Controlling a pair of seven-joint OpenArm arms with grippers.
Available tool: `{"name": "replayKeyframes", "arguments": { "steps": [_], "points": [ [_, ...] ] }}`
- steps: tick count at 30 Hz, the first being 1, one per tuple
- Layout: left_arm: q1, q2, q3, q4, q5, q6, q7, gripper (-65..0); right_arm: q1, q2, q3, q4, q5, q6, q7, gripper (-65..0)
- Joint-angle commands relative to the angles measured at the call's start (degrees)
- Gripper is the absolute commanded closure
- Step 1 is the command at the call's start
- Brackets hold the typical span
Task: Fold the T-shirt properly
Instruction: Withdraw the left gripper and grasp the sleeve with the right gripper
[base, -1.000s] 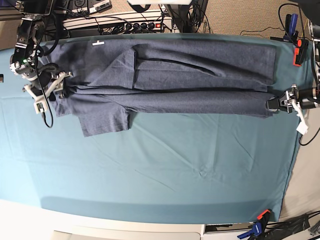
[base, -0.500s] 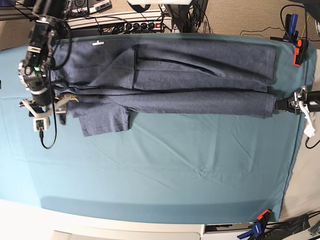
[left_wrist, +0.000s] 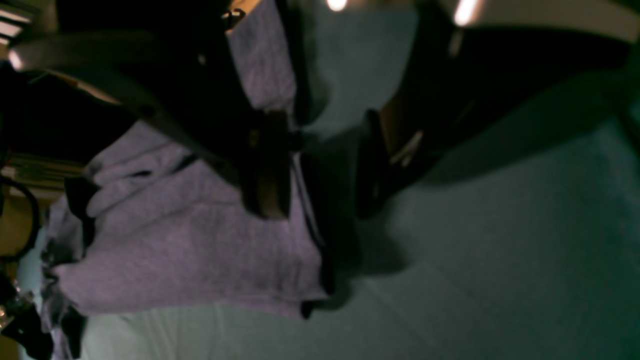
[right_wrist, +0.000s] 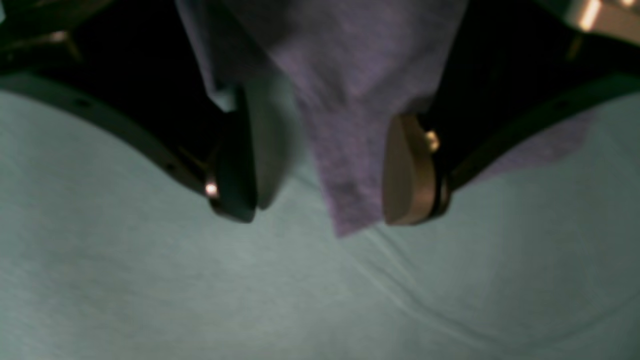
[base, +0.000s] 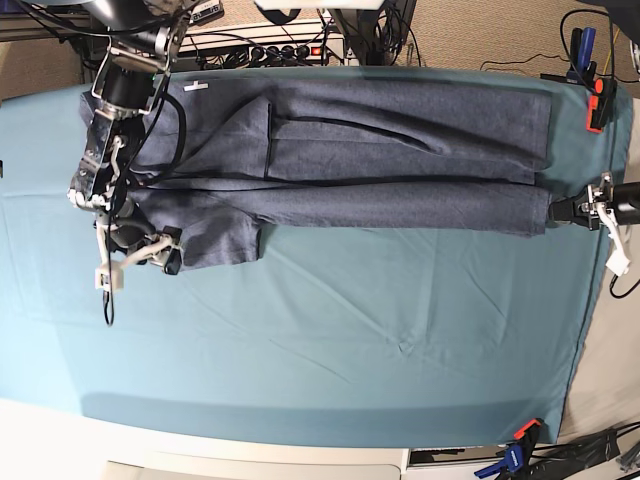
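Grippers parted at both ends of a half-folded T-shirt

Right gripper (right_wrist: 320, 170) stands with jaws wide apart, straddling the corner of the sleeve (base: 215, 242) without pinching it, probably lined up to take that loose flap and fold it in. Left gripper (left_wrist: 320, 170) is also spread, its fingers just off the hem corner at the opposite end with nothing between them, so neither arm holds cloth. The one T-shirt (base: 400, 150), slate-blue, lies lengthwise along the far side of the teal table cloth (base: 350, 350), its long sides already folded over into a narrow band; one short sleeve sticks out toward the near side, which is likely why the right arm sits there. Two arms, two open grippers, one garment.
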Motion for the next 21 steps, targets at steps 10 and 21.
{"name": "replayKeyframes", "arguments": {
  "steps": [10, 21],
  "points": [
    [-1.1, -1.6, -0.3, 0.5, -1.2, -0.3, -0.9, -24.3, 1.1, 0.5, 0.0, 0.3, 4.2, 3.2, -12.2, -40.2],
    [-1.1, -1.6, -0.3, 0.5, -1.2, -0.3, -1.0, -24.3, 1.1, 0.5, 0.0, 0.4, 6.2, 6.9, -13.7, 0.0]
  ]
}}
